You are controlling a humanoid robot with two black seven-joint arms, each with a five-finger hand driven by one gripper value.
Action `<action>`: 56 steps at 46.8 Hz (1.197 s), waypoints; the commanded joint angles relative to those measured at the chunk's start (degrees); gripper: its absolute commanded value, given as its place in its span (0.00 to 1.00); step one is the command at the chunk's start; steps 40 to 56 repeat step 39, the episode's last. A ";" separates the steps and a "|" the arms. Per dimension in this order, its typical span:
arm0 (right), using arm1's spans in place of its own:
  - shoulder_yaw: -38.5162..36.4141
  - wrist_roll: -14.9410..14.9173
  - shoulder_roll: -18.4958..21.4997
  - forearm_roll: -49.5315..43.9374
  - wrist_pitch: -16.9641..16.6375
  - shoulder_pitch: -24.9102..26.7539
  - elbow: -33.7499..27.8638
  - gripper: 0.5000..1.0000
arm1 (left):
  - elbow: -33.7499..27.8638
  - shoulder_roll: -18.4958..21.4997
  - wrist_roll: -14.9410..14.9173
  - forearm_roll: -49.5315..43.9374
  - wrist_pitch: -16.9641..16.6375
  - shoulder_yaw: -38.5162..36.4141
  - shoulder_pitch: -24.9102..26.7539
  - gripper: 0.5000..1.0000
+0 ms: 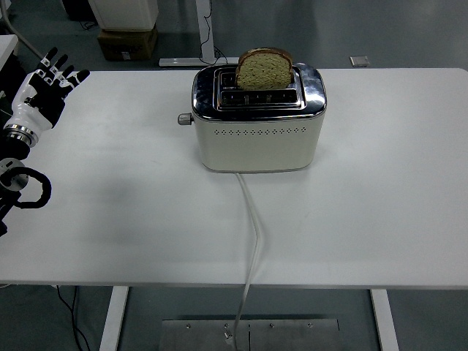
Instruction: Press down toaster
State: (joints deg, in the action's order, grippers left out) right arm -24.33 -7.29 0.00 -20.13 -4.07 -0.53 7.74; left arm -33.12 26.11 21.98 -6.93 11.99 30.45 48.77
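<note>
A cream toaster (257, 139) with a chrome top stands at the middle back of the white table (131, 212). A slice of brown bread (263, 69) stands tall out of its far slot. A small round lever knob (183, 118) sticks out of the toaster's left end. My left hand (45, 82) is at the table's far left edge, raised, with fingers spread and empty, well away from the toaster. My right hand is out of view.
The toaster's white cord (252, 227) runs from its front across the table and over the near edge. A cardboard box (126, 42) and a table leg stand on the floor behind the table.
</note>
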 commanded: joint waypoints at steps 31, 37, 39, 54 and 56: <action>0.07 0.09 0.00 -0.09 0.03 0.00 0.09 1.00 | 1.39 -4.22 -0.01 -0.37 0.23 1.46 -0.35 1.00; -0.10 0.00 0.00 0.09 0.03 0.18 0.09 1.00 | 2.36 -4.49 -0.01 -0.37 0.32 1.63 -0.35 1.00; -0.19 -0.09 0.00 0.17 0.03 0.18 0.09 1.00 | 2.36 -4.49 -0.01 -0.37 0.32 1.72 -0.43 1.00; -0.19 -0.09 0.00 0.17 0.03 0.18 0.09 1.00 | 2.36 -4.49 -0.01 -0.37 0.32 1.72 -0.43 1.00; -0.19 -0.09 0.00 0.17 0.03 0.18 0.09 1.00 | 2.36 -4.49 -0.01 -0.37 0.32 1.72 -0.43 1.00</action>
